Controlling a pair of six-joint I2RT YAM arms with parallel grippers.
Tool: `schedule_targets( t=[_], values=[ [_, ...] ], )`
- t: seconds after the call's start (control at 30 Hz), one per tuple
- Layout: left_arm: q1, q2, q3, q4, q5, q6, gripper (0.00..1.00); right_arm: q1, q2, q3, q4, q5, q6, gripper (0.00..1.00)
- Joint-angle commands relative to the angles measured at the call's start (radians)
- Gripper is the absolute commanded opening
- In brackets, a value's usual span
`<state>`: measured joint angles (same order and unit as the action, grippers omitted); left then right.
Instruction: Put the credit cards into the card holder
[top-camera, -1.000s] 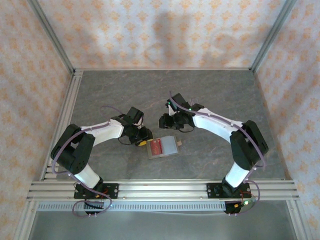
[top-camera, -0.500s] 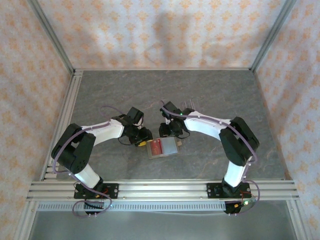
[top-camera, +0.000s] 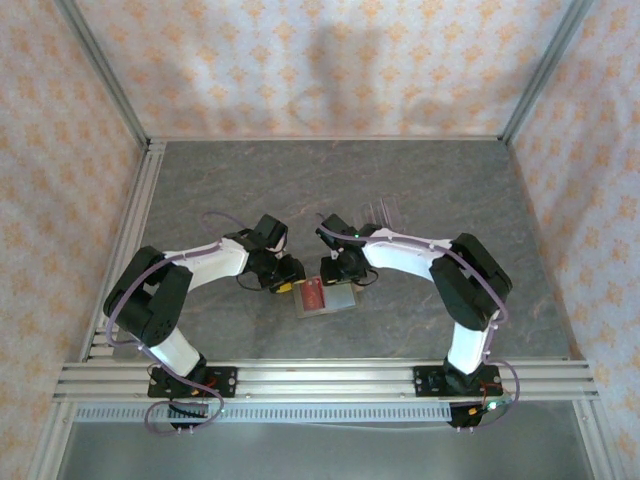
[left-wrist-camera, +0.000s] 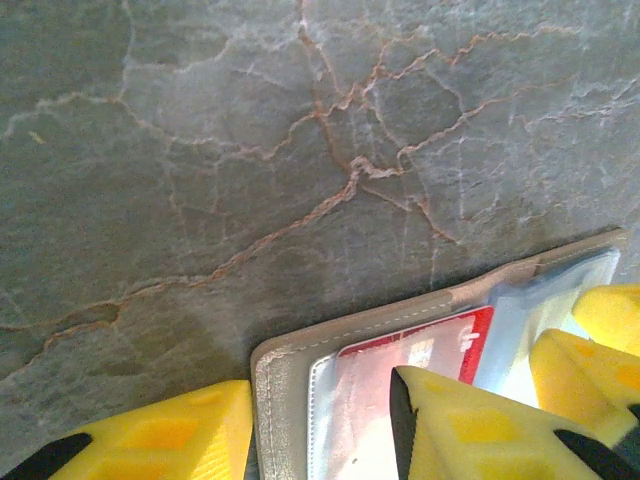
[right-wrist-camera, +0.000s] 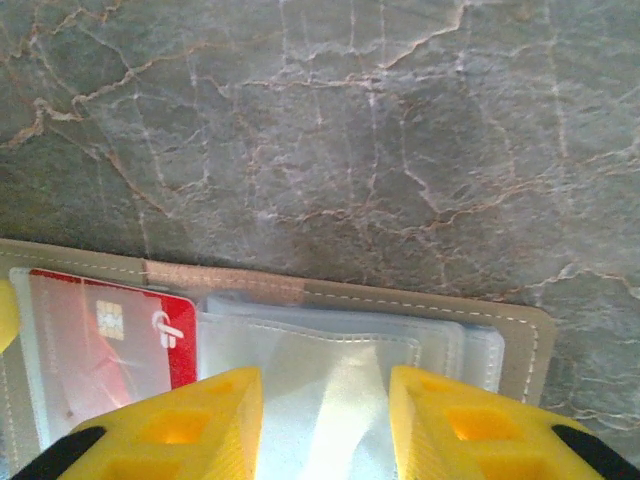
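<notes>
The olive-tan card holder (top-camera: 341, 300) lies open on the table between the arms, clear sleeves up. One red credit card (top-camera: 312, 293) sits inside its left sleeve (left-wrist-camera: 462, 333) (right-wrist-camera: 176, 338). My left gripper (top-camera: 289, 282) (left-wrist-camera: 318, 402) is open and straddles the holder's left edge (left-wrist-camera: 350, 333), one finger (left-wrist-camera: 150, 440) on the table and the other finger (left-wrist-camera: 470, 430) over the card. My right gripper (top-camera: 346, 275) (right-wrist-camera: 325, 388) is open just above the empty clear sleeves (right-wrist-camera: 330, 350) of the holder's right half (right-wrist-camera: 430, 297).
A clear plastic slotted stand (top-camera: 381, 211) stands behind the right arm. The grey marbled table (top-camera: 250, 190) is walled by patterned panels, with an aluminium rail (top-camera: 320, 380) along the near edge.
The right arm moved back toward the near rail, and its gripper came down over the holder's right half. The left gripper and the holder stayed put.
</notes>
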<state>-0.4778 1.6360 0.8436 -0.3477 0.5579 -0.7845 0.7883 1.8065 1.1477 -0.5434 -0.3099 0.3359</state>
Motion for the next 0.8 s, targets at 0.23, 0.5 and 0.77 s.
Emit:
schedule_targets(
  t=[0.23, 0.5, 0.77],
  values=[
    [-0.015, 0.020, 0.023, -0.008, -0.009, -0.001, 0.42, -0.007, 0.008, 0.001, 0.110, -0.228, 0.062, 0.39],
    [-0.015, 0.020, 0.029, -0.011, -0.010, 0.002, 0.42, -0.017, -0.019, -0.004, 0.136, -0.257, 0.090, 0.40],
    [-0.015, 0.034, 0.038, -0.013, -0.003, 0.009, 0.42, -0.018, -0.100, 0.043, -0.049, -0.054, -0.008, 0.43]
  ],
)
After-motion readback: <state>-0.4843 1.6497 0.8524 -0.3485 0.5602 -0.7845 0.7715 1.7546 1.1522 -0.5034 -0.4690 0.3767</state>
